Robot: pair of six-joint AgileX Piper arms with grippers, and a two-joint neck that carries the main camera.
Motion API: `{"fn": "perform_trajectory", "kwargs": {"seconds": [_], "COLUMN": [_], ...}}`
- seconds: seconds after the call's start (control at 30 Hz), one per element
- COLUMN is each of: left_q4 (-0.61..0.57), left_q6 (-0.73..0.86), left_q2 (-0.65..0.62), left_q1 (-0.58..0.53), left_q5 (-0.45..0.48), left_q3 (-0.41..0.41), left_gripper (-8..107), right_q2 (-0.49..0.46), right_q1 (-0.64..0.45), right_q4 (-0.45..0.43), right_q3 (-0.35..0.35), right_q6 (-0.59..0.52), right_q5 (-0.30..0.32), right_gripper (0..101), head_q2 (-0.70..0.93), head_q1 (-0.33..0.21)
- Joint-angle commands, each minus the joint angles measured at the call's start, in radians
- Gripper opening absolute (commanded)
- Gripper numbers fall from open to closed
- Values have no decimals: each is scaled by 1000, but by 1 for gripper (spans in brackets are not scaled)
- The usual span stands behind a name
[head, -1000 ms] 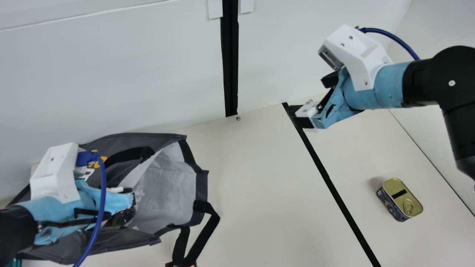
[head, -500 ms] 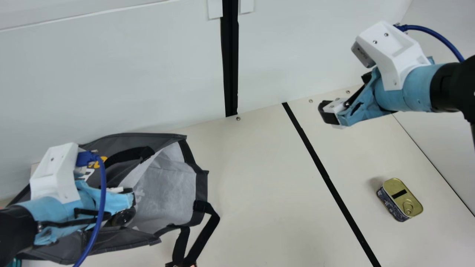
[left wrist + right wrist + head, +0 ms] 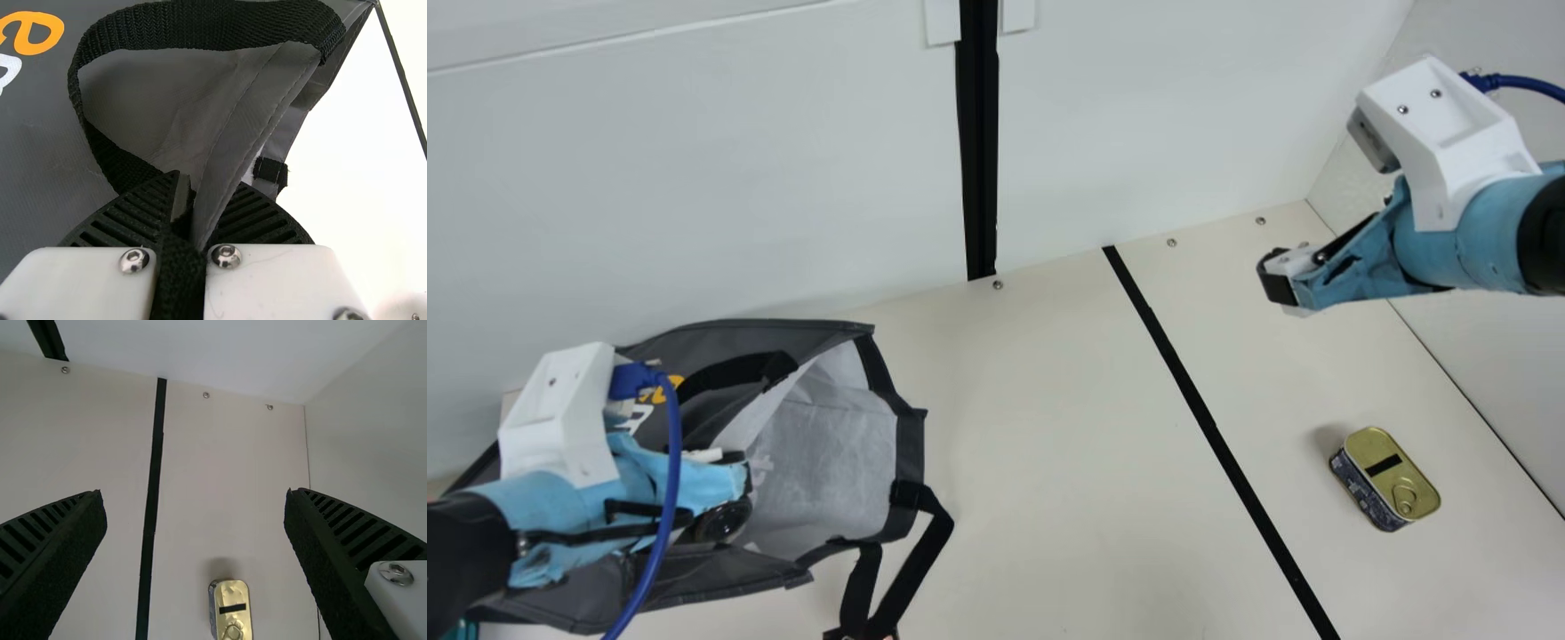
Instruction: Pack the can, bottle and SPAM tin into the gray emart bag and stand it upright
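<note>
At the main view's left, my left gripper (image 3: 734,476) is at the mouth of the gray emart bag (image 3: 836,458), which lies on its side with its opening facing right. My left gripper (image 3: 187,207) is shut on the bag's edge (image 3: 230,143) and black strap in the left wrist view. A dark, shiny round object (image 3: 723,520) shows just inside the mouth; which item it is I cannot tell. The SPAM tin (image 3: 1392,476) stands on the table at the right, gold lid up. Up and left of it is my right gripper (image 3: 1280,277). Seen from its wrist, my right gripper (image 3: 195,497) is open and empty, the tin (image 3: 232,610) beyond it.
A white wall (image 3: 738,160) borders the table's far side, and another wall (image 3: 1476,356) is at the right. Black tape (image 3: 1209,427) runs between bag and tin. A bag handle (image 3: 920,551) trails toward the near edge.
My right arm has moved right across the main view, away from the bag. My left arm, the bag and the tin have not moved.
</note>
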Motion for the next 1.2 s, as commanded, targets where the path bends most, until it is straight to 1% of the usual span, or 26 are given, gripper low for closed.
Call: {"fn": "perform_trajectory", "kwargs": {"seconds": [0.0, 0.13, 0.27, 0.43, 0.77, 0.97, 1.17], "left_q4": [0, 0, 0, 0, 0, 0, 0], "left_q6": [0, 0, 0, 0, 0, 0, 0], "left_q2": [0, 0, 0, 0, 0, 0, 0], "left_q1": [0, 0, 0, 0, 0, 0, 0], "left_q5": [0, 0, 0, 0, 0, 0, 0], "left_q3": [0, 0, 0, 0, 0, 0, 0], "left_gripper": [-8, -8, -8, -8, -8, -8, -8], "right_q2": [-8, -31, -60, -103, -200, -256, -309], "right_q1": [-11, -28, -36, -26, 6, -12, -58], "right_q4": [-16, -46, -86, -151, -270, -303, -304], "right_q3": [9, 37, 67, 112, 233, 296, 345], "right_q6": [6, 21, 60, 149, 319, 369, 385], "right_q5": [-2, -2, -2, -2, -2, -2, -2], "right_gripper": [95, 95, 95, 95, 95, 95, 95], "head_q2": [-1, -1, -1, -1, -1, -1, -1], "head_q1": [-23, -23, -23, -23, -23, -23, -23]}}
